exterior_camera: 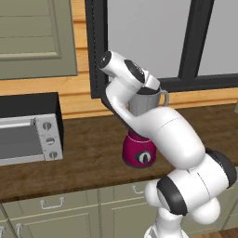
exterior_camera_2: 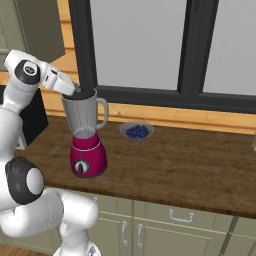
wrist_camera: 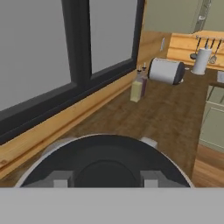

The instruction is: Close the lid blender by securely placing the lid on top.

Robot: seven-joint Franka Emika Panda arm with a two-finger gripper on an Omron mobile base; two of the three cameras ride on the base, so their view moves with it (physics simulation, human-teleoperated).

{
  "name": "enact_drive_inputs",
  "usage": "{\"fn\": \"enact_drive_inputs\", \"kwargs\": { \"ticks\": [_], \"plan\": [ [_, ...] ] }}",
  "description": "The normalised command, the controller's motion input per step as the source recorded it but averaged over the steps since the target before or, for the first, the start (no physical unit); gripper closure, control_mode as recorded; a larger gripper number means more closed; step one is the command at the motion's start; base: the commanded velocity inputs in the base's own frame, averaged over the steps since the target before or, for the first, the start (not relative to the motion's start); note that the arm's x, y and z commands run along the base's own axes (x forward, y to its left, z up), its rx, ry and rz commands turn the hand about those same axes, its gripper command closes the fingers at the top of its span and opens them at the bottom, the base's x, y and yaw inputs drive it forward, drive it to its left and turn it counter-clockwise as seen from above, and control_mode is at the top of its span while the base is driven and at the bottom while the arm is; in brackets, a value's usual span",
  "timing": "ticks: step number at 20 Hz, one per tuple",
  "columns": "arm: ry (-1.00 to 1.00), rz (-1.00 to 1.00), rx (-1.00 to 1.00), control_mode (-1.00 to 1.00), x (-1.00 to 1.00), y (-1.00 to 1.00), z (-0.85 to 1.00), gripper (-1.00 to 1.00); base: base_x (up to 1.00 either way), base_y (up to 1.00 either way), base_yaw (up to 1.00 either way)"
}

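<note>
- Blender (exterior_camera_2: pixel 86 140) stands upright on the worktop (exterior_camera_2: pixel 190 160), set back from its front edge.
- Lid (wrist_camera: pixel 105 164) sits at the jar rim, level, directly under the gripper (exterior_camera_2: pixel 79 90).
- Jaws: state cannot be told; the tips rest at the lid's top.
- Bowl of blueberries (exterior_camera_2: pixel 137 131) near the blender, toward the worktop's back edge.
- Toaster oven (exterior_camera: pixel 29 130) well apart, along the worktop.

Two flanking views, shared blender (exterior_camera: pixel 141 135)

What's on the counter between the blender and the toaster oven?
Nothing: in the left base view the wooden counter lies bare from the toaster oven to the blender.
</note>
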Motion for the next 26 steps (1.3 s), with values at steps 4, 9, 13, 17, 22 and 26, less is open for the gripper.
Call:
{"fn": "enact_drive_inputs", "kwargs": {
  "ticks": [4, 9, 13, 17, 22, 26],
  "plan": [
    [0.0, 0.0, 0.0, -1.0, 0.0, 0.0, 0.0, -1.0, 0.0, 0.0, 0.0],
    [-0.02, 0.0, 0.04, -1.0, -0.1, -0.09, 0.07, -1.0, 0.0, 0.0, 0.0],
    [-0.31, 0.0, 0.19, -1.0, -0.98, -0.83, 0.0, -1.0, 0.0, 0.0, 0.0],
    [-0.37, 0.0, 0.21, -1.0, -1.0, -1.0, -0.13, -1.0, 0.0, 0.0, 0.0],
    [-0.26, 0.0, 0.16, -1.0, -1.0, -1.0, -0.84, -1.0, 0.0, 0.0, 0.0],
    [-0.04, 0.0, 0.11, -1.0, -1.0, -1.0, -1.0, -1.0, 0.0, 0.0, 0.0]
  ]
}}
